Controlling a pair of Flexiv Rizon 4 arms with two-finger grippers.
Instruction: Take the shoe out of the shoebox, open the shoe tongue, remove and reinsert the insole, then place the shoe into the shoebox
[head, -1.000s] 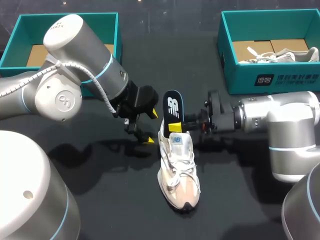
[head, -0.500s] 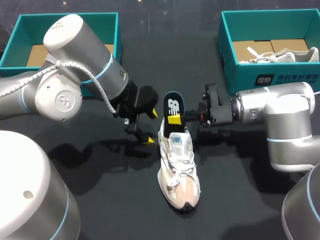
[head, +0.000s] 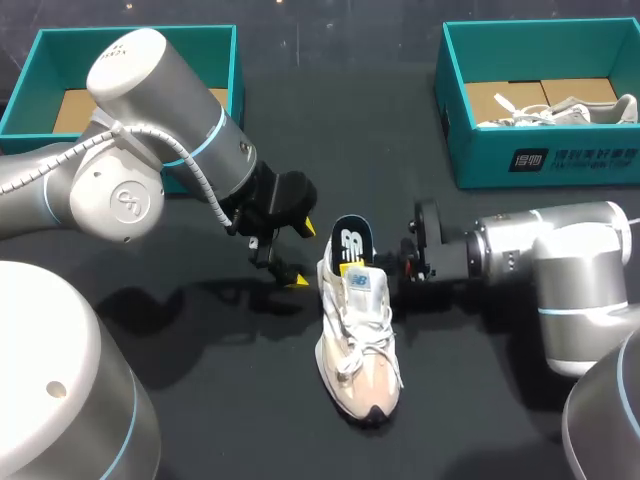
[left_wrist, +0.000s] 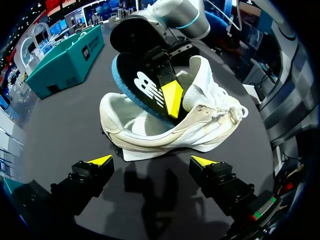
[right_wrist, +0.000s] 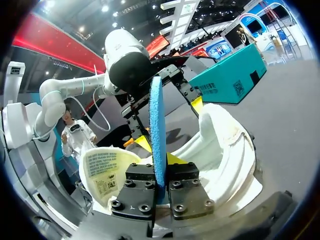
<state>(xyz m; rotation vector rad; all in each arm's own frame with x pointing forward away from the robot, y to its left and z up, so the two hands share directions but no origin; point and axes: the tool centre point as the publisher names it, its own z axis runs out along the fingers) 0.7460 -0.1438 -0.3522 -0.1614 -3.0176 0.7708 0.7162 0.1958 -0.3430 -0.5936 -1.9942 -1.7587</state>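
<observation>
Closest to us in the head view, the shoe (head: 358, 340) lies on the dark table (head: 230, 410) a bit below frame center. It's upright on its sole, toe toward the bottom edge, heel toward the top.

The insole (head: 352, 243) sticks up out of the shoe's opening, just behind the tongue (head: 357, 281). Its heel end is up in the air and the rest is down inside the shoe.

The right gripper (head: 375, 265) comes in from the right side of the frame, level w/ the shoe's collar. Its fingers are pinching the insole from both sides. In the right wrist view the insole is edge-on, clamped btwn the two black fingers, w/ the white heel cup just ahead and the tongue's label side beside it.

The left gripper (head: 304, 255) hangs just left of the shoe's heel, near it but apart. Fingers are spread wide w/ nothing btwn them. From the left wrist view the shoe sits ahead of the yellow tips, w/ the insole rising out of it. One yellow fingertip (left_wrist: 172, 97) of the right gripper is pressed flat on the insole's printed face.

Farthest back, the left shoebox (head: 135, 30) is open in the upper left corner. The right shoebox (head: 540, 155) is in the upper right, w/ a second shoe (head: 560, 110) lying in it. Both are well apart from our shoe.
</observation>
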